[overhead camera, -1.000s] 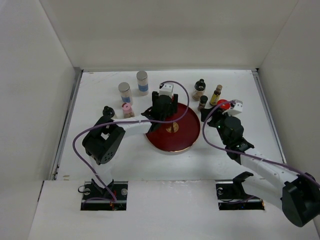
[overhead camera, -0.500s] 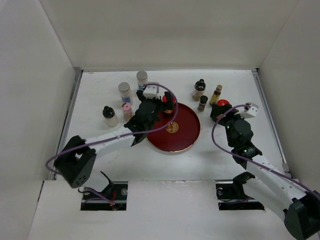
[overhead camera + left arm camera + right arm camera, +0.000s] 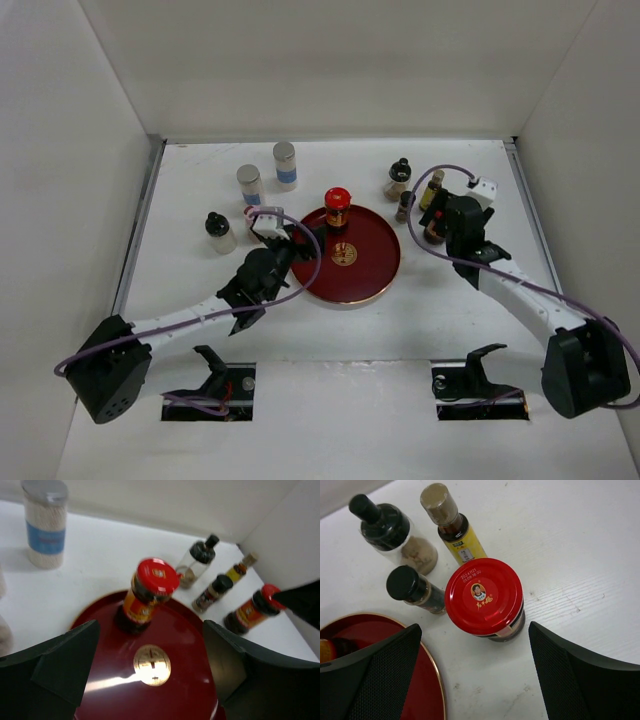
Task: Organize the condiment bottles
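Red lid dead centre under the right gripper (image 3: 474, 630): that is the second red-capped glass jar (image 3: 484, 596), standing on the white table (image 3: 580, 555) just off the right rim of the dark red round tray (image 3: 436, 677). The jaws hang wide apart on either side of it, touching nothing. Here's the worry: the small black-capped bottle (image 3: 415, 590) and the slim amber bottle with the tan cap (image 3: 451, 525) crowd in just beside the jar, so a finger coming down on that side could tip one over. Across the tray, the left gripper (image 3: 150, 625) is spread wide too and empty. It faces the other red-capped jar (image 3: 147, 597), upright on the far part of the tray; a careless swing there would knock it.
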You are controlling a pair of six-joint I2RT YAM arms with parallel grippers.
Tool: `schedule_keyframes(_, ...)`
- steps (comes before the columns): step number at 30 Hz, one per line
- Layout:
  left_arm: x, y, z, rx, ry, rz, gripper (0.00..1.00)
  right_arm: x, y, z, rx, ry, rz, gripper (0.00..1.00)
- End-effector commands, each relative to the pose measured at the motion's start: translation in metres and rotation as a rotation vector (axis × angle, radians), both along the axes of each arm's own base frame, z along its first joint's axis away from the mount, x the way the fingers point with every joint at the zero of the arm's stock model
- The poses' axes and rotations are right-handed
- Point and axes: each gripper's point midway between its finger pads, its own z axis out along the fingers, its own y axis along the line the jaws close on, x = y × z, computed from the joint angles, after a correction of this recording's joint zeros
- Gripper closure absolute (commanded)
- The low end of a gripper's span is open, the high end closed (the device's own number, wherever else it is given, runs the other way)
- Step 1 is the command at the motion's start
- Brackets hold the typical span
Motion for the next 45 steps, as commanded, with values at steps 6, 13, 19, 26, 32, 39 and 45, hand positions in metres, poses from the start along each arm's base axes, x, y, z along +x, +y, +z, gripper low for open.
schedule_keyframes(6,-0.025,-0.021,-0.026,-0.083,0.02,-0.136,0.21,0.019,-0.009,-0.013,-0.092,0.096,-0.021,0.09)
schedule_keyframes(13,-0.031,-0.024,-0.027,-0.1,0.011,-0.151,0.24,0.035,-0.008,-0.023,-0.104,0.096,-0.028,0.18)
schedule_keyframes(19,-0.032,-0.028,-0.028,-0.101,0.008,-0.163,0.24,0.049,-0.014,-0.018,-0.133,0.042,-0.051,0.2)
schedule_keyframes(26,-0.03,-0.03,-0.033,-0.086,0.016,-0.162,0.24,0.05,-0.015,-0.005,-0.109,-0.028,-0.055,0.42)
schedule_keyframes(32,-0.028,-0.019,-0.024,-0.105,-0.007,-0.126,0.18,0.011,-0.01,0.032,-0.081,-0.101,-0.055,0.49)
schedule_keyframes(39,-0.022,-0.001,-0.008,-0.13,-0.042,-0.071,0.08,-0.026,0.038,0.075,-0.012,-0.152,0.098,0.5)
schedule_keyframes(45,-0.015,0.018,-0.01,-0.125,-0.022,0.007,0.06,-0.013,0.108,0.088,0.054,-0.17,0.286,0.5)
